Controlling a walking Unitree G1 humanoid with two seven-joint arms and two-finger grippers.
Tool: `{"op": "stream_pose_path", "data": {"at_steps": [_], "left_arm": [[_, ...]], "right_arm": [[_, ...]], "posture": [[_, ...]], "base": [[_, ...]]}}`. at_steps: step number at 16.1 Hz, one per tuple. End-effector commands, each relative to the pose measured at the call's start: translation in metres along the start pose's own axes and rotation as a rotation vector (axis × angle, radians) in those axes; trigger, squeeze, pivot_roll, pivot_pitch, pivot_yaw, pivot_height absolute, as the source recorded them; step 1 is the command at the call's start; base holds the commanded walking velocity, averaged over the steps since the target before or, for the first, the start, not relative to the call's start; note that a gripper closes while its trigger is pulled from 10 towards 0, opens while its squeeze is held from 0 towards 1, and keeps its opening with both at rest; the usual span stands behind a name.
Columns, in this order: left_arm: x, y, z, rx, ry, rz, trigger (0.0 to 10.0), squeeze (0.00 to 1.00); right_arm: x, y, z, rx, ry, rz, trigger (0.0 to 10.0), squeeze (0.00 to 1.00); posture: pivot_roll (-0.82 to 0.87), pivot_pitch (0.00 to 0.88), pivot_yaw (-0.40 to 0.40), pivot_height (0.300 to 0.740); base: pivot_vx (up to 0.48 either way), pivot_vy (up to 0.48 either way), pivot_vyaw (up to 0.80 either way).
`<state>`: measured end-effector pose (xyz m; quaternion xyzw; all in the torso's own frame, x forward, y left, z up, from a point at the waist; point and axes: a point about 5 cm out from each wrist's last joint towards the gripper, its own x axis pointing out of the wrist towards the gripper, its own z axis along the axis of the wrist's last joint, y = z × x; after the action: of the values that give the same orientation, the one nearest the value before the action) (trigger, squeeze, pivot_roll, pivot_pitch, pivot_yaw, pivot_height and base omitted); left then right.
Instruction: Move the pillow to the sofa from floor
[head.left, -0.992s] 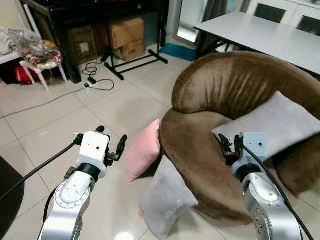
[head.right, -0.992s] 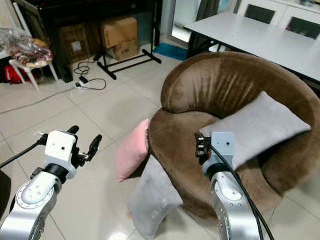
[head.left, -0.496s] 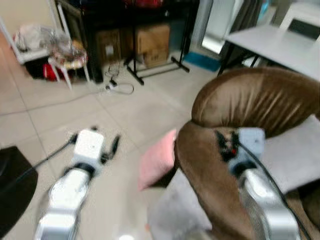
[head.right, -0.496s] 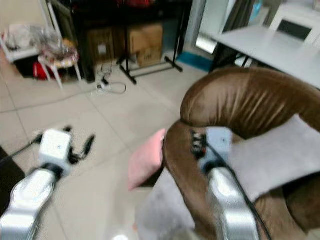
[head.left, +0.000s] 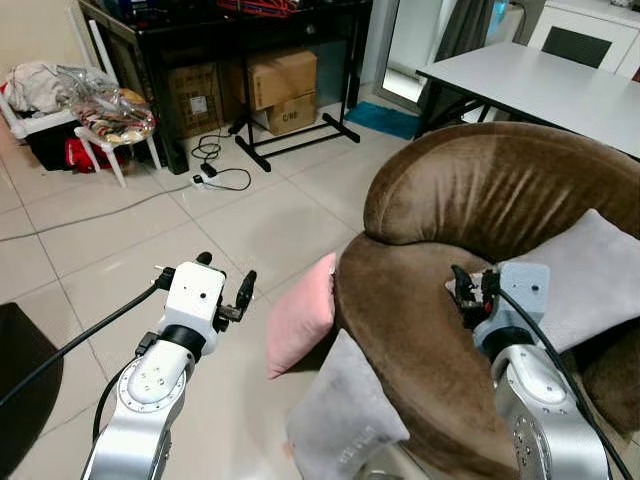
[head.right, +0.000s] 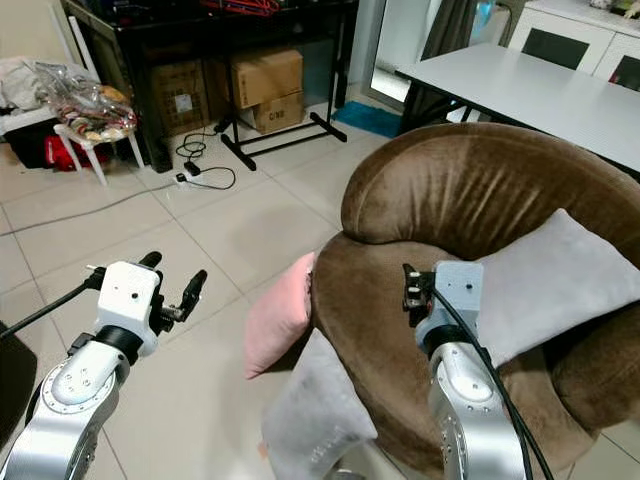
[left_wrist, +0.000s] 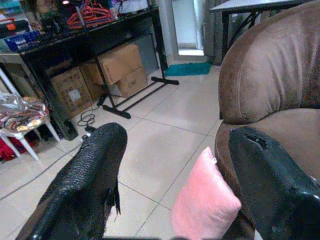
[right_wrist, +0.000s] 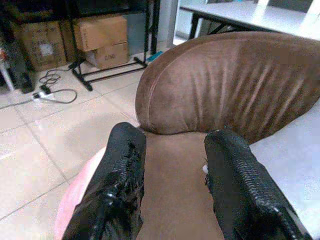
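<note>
Pink pillow (head.left: 303, 315) stands on edge on the tile floor (head.left: 120, 250), leaning against the brown sofa (head.left: 480, 200), just to the right of the left gripper (head.left: 222, 290) and below its level, not touching it. Left gripper fingers (left_wrist: 85, 185) spread apart, nothing between them, hovering over floor. Right gripper (head.right: 408, 292) is raised over the sofa seat, fingers (right_wrist: 120, 195) apart, empty, pillow down to its left. Grey pillow (head.left: 335, 420) leans on the sofa front, next to the pink one. Another grey pillow (head.left: 590, 270) lies on the sofa seat. Farther out: cardboard boxes (head.left: 280, 85) under a black table (head.left: 220, 25), white table (head.left: 540, 85), cables (head.left: 215, 170) on floor.
</note>
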<state>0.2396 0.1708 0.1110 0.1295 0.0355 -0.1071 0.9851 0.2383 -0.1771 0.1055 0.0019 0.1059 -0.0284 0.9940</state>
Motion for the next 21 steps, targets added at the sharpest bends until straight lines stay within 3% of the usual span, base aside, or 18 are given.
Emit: {"op": "stream_pose_path", "data": {"at_steps": [1,11,18,21], "left_arm": [[-0.0015,-0.0010,-0.0029,-0.002,0.005,0.001,10.0,0.00],[-0.0047,-0.0026,-0.0064,-0.029,-0.011,0.023,10.0,0.00],[-0.0074,-0.0043,-0.0071,-0.027,-0.015,-0.006,10.0,0.00],[-0.0079,-0.0019,-0.0055,-0.024,-0.017,-0.029,10.0,0.00]], "right_arm": [[0.0001,0.0016,-0.0050,0.010,0.026,0.019,10.0,0.00],[0.0009,0.0056,-0.0105,-0.012,0.052,0.081,10.0,0.00],[0.0024,0.0066,-0.0106,-0.047,0.064,0.124,10.0,0.00],[0.0012,0.0048,-0.0134,-0.113,0.063,0.089,10.0,0.00]], "posture": [[0.00,0.000,-0.044,0.678],[0.00,0.000,-0.054,0.579],[0.00,0.000,-0.047,0.574],[0.00,0.000,-0.023,0.574]], "base": [[0.000,0.000,0.00],[0.000,0.000,0.00],[0.000,0.000,0.00],[0.089,0.000,0.00]]}}
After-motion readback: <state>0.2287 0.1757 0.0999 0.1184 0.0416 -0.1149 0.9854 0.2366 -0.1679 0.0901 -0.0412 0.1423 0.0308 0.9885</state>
